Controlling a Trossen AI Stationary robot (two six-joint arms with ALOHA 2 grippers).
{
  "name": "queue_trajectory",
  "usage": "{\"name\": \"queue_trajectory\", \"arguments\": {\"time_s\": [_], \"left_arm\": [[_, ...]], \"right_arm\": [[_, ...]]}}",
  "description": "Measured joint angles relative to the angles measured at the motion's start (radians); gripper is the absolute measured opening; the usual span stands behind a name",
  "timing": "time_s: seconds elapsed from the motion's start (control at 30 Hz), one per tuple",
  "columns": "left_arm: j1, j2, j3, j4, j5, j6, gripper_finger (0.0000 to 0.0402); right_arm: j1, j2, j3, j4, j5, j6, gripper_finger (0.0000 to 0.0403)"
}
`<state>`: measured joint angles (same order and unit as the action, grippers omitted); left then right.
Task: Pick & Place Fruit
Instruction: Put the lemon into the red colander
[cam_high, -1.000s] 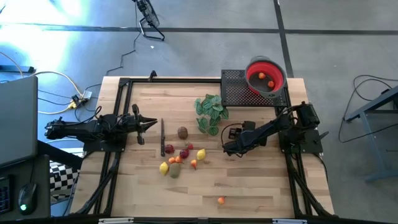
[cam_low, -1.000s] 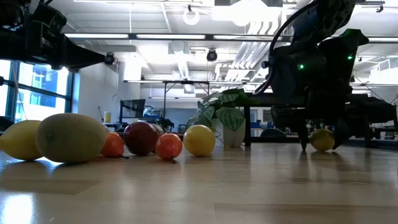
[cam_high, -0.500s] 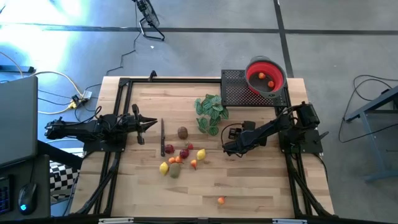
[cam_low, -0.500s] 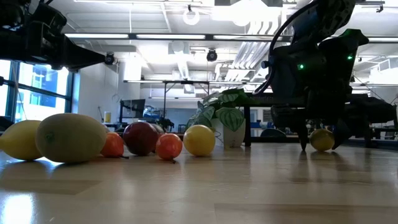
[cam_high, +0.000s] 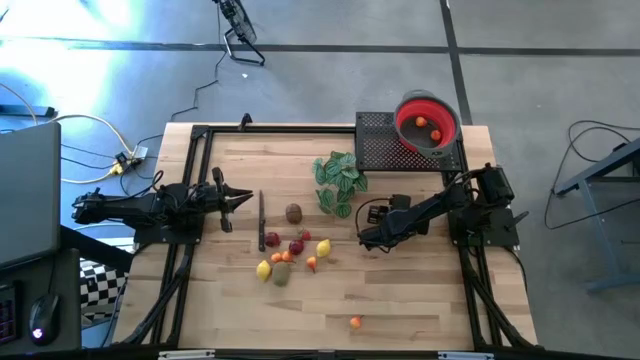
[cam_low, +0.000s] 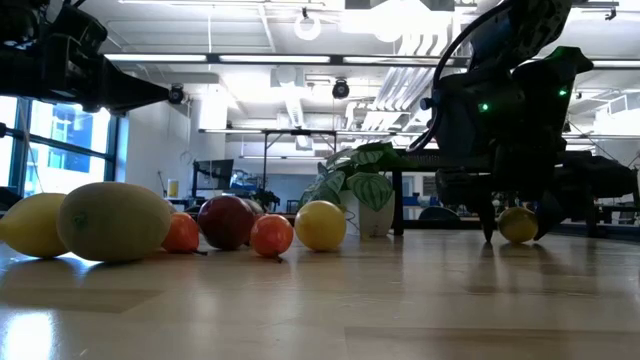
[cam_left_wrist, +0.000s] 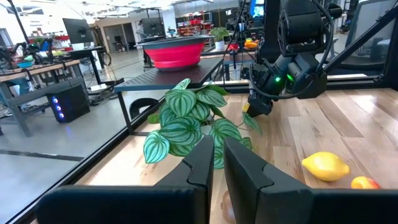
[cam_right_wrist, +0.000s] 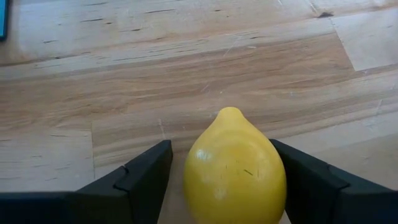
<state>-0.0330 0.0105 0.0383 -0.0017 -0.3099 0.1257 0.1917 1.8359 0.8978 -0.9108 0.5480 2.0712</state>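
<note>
Between the right claw's (cam_right_wrist: 224, 186) spread fingers, smooth yellow lemon (cam_right_wrist: 234, 167) on table, left claw (cam_left_wrist: 217, 163) together.

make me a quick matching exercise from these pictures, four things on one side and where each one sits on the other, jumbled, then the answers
Things:
1. red bowl
2. lemon
3. left gripper
4. lone orange fruit

Places:
A. between the right gripper's fingers, on the table
B. near the table's front edge, apart from the cluster
C. on the black stand at the table's far right corner
D. shut, idle at the table's left side

Pairs: 1-C, 2-A, 3-D, 4-B
</note>
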Motion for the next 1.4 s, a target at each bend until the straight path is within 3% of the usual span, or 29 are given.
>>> {"name": "queue_trajectory", "arguments": {"time_s": [0.63, 1.4], "left_arm": [[0.0, 0.0, 0.0, 0.0, 0.003, 0.0, 0.0033], [0.0, 0.0, 0.0, 0.0, 0.004, 0.0, 0.0033]], "right_arm": [[0.0, 0.0, 0.0, 0.003, 0.01, 0.0, 0.0204], [0.0, -0.026, -0.001, -0.004, -0.009, -0.027, 0.0201]]}}
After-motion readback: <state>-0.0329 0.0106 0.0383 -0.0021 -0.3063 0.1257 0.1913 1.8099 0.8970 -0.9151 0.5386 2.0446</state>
